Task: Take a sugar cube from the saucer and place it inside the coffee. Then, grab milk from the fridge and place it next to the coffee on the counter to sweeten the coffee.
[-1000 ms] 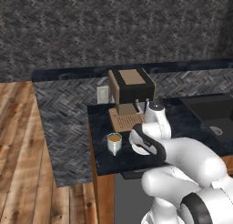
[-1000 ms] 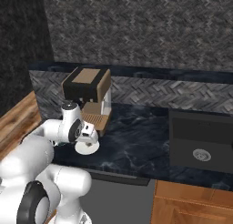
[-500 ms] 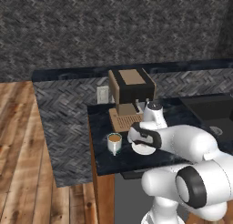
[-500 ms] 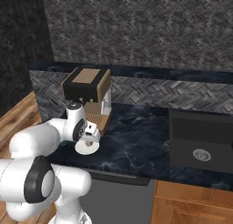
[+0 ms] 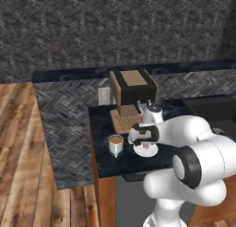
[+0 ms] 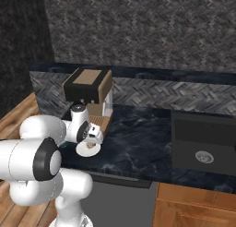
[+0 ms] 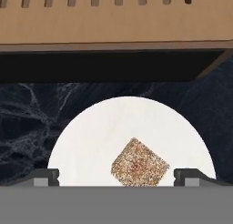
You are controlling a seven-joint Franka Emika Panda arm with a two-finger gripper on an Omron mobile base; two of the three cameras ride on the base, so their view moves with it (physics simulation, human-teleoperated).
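**Lining up on the sugar cube, first step**

Hovering pincer (image 7: 116, 176) low over saucer (image 7: 91, 127), jaws fully spread, holding nothing. Sugar cube (image 7: 139, 163) on saucer, between the fingertips (image 7: 45, 176), turned corner-on to them. Coffee (image 5: 115, 145) just beside saucer on tabletop (image 6: 138, 143), near coffee machine (image 5: 132, 98). Next, likely: drop, maybe rotate wrist to square the faces, close gently. Milk fetch not started.

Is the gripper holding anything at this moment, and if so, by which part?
Nothing is held. The gripper is open above the saucer, its fingertips standing apart on either side of the sugar cube, which lies untouched on the saucer.
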